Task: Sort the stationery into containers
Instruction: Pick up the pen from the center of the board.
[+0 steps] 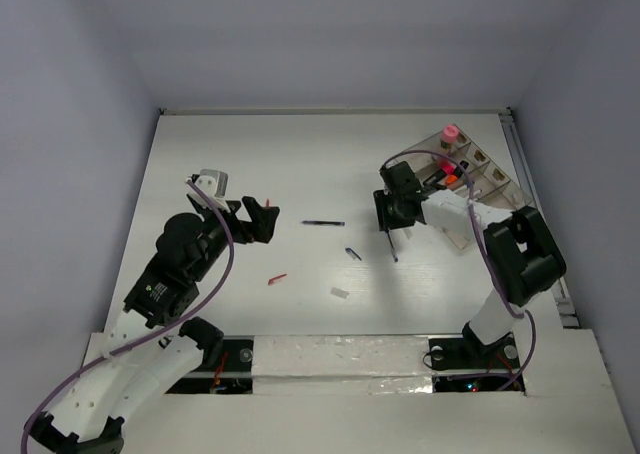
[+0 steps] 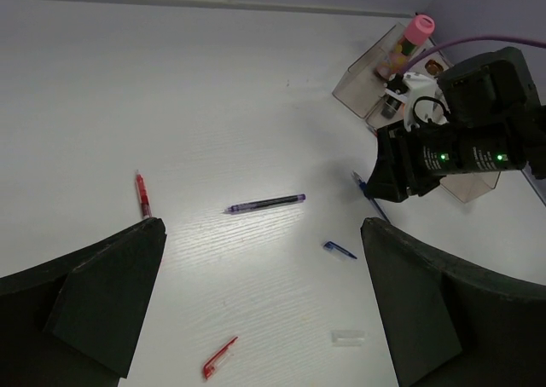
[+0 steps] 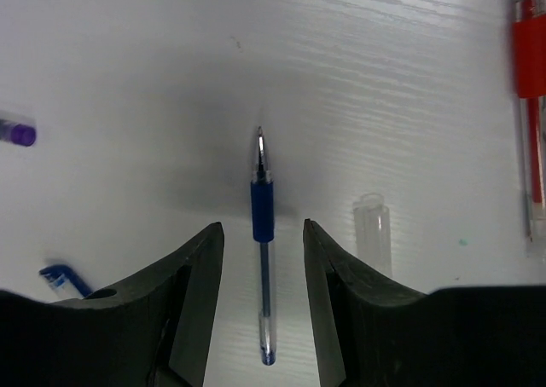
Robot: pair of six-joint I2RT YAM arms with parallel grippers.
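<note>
A blue pen (image 3: 263, 259) lies on the table between the fingers of my right gripper (image 3: 263, 225), which is open, with a gap on each side of the pen. In the top view that gripper (image 1: 393, 224) hangs just left of the clear organiser tray (image 1: 497, 186). The tray holds a pink-capped bottle (image 1: 451, 134) and an orange-red marker (image 1: 447, 181). My left gripper (image 2: 262, 225) is wide open and empty above the table. Ahead of it lie a purple pen (image 2: 265, 204), a red pen (image 2: 142, 193), a blue cap (image 2: 339, 250), a red cap (image 2: 219, 358) and a clear cap (image 2: 348, 337).
A clear cap (image 3: 373, 225) lies right of the right finger, and a red pen (image 3: 529, 89) is at the right edge of that view. The right arm (image 2: 461, 153) stands between the left gripper and the tray. Walls close in the back and sides.
</note>
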